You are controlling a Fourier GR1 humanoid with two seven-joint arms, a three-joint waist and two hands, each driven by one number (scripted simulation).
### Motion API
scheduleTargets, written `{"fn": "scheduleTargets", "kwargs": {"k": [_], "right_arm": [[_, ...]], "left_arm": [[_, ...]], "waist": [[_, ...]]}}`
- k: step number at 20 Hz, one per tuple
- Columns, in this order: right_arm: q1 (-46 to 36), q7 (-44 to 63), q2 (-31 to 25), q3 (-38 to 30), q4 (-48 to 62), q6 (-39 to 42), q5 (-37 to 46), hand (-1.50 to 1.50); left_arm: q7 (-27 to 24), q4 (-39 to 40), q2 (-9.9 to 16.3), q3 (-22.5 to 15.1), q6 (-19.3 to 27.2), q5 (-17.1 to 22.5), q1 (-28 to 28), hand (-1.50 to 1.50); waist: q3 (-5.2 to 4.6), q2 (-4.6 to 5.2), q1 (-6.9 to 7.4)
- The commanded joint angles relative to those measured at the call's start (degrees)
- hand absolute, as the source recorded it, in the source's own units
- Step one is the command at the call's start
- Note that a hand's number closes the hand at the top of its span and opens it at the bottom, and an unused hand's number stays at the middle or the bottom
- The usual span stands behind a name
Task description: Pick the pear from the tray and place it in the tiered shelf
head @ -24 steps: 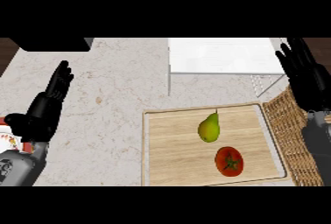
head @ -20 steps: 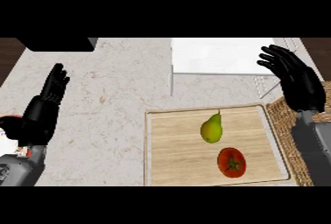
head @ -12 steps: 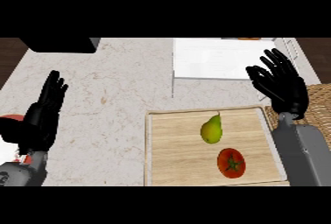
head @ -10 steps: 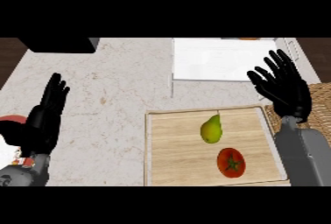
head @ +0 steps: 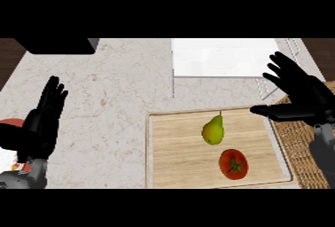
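Speckled tabletop (head: 118,88): pear (head: 212,129) on wooden tray (head: 177,164), left-below spread right hand (head: 301,95); hand now farther right, thumb toward pear.

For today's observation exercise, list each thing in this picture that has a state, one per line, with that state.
Yellow-green pear: lying on the wooden tray, untouched.
Red tomato: resting on the tray, apart from the pear.
Left hand: open, resting at the left edge.
Right hand: open, fingers spread, right of the pear.

Right hand (head: 302,96) covers part of the wicker basket (head: 306,148), which runs off the right edge (a red object (head: 9,128) hides behind the left hand (head: 40,124)).
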Motion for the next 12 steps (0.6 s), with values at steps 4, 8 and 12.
{"fn": "scheduleTargets", "kwargs": {"k": [4,8,12], "right_arm": [[-8.54,18.15,-13.91,9.42,-2.67,7.15,9.50,-1.50],[-12.42,27.49,-13.34,16.34,-4.30,8.71,14.31,-1.50],[-19.24,35.80,-7.42,18.86,1.26,9.42,15.92,-1.50]], "left_arm": [[0.22,-0.06,-0.61,-0.74,-0.62,-0.69,-0.54,0.00],[-0.36,0.17,-2.02,-0.93,-0.22,-1.31,-0.34,0.00],[0.47,1.06,-1.58,0.72,-1.26,-1.93,-2.18,0.00]], "waist": [[-0.06,0.38,1.10],[0.05,0.38,1.09],[0.15,0.58,1.17]]}}
